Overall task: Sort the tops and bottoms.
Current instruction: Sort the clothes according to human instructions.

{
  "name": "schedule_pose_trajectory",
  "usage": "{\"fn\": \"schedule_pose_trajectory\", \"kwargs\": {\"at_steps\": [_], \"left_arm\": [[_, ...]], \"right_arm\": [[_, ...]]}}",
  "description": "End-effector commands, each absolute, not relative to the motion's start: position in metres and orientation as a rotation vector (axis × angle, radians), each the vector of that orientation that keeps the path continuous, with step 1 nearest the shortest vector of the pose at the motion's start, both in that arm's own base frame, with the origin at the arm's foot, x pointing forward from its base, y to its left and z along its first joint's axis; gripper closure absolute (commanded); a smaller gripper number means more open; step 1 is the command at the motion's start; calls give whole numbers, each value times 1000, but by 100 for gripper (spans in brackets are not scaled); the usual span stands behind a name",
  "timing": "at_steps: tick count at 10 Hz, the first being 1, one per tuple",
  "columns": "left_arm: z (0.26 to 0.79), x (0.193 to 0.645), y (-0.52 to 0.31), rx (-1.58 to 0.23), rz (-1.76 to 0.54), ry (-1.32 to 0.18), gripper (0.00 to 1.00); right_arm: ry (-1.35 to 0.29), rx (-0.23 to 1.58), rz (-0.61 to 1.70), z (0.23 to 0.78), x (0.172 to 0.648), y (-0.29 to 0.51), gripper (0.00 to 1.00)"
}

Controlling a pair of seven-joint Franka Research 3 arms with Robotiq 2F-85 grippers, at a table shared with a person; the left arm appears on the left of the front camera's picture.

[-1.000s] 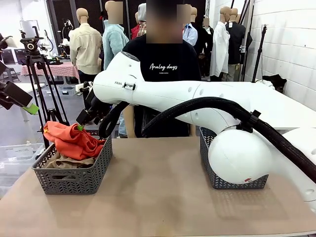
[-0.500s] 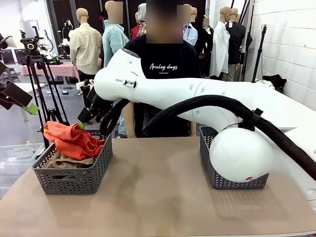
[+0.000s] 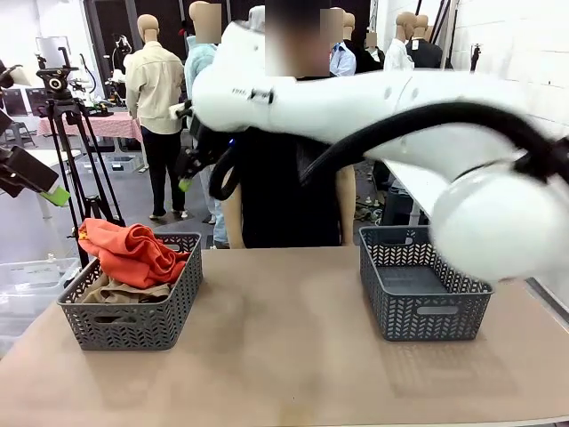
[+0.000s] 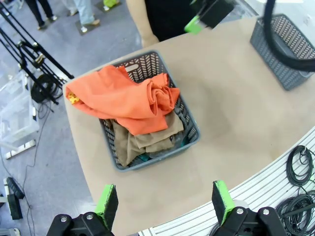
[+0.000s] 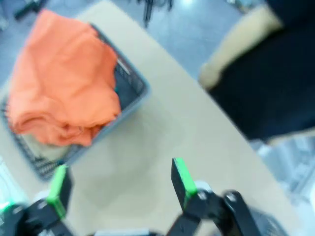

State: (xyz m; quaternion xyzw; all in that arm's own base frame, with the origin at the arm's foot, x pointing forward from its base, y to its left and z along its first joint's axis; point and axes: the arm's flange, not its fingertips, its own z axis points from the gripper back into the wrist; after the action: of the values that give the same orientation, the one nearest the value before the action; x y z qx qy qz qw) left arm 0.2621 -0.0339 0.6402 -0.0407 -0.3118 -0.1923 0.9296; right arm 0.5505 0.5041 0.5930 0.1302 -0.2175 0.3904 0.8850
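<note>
An orange garment lies heaped on top of the grey basket at the table's left. A khaki-tan garment lies under it. From above, the orange garment covers most of the basket, with the khaki one and a sliver of teal below it. My right gripper hangs high above and behind that basket, open and empty. Its own blurred view shows the gripper open over the table beside the orange garment. My left gripper is open and empty, high over the table's near left corner.
A second grey basket stands empty at the right. A person in a black T-shirt stands at the far edge, a forearm near the table. My right arm spans the scene above the table. A tripod stands beyond the left basket.
My right arm has risen from just behind the left basket to well above it, gripper open and empty. The garments and my left gripper have stayed put.
</note>
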Motion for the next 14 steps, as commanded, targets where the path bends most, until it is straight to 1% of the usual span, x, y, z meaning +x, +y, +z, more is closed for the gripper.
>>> {"fn": "schedule_pose_trajectory", "kwargs": {"at_steps": [1, 2, 3, 5, 8, 10, 11, 14], "left_arm": [[641, 262, -34, -97, -396, -640, 0], [641, 262, -34, -97, -396, -640, 0], [641, 262, -34, -97, -396, -640, 0], [641, 262, -34, -97, -396, -640, 0], [641, 262, -34, -97, -396, -640, 0], [641, 262, -34, -97, -396, -640, 0], [641, 262, -34, -97, -396, -640, 0], [641, 262, -34, -97, -396, -640, 0]], "right_arm": [[-405, 204, 653, 576, 436, 400, 0], [-374, 202, 592, 577, 414, 370, 0], [-351, 194, 475, 572, 391, 334, 0], [-406, 227, 394, 566, 366, 314, 0], [-431, 243, 404, 559, 378, 313, 0], [-468, 274, 405, 558, 395, 318, 0], [-428, 216, 382, 557, 373, 310, 0], [-428, 216, 382, 557, 373, 310, 0]]}}
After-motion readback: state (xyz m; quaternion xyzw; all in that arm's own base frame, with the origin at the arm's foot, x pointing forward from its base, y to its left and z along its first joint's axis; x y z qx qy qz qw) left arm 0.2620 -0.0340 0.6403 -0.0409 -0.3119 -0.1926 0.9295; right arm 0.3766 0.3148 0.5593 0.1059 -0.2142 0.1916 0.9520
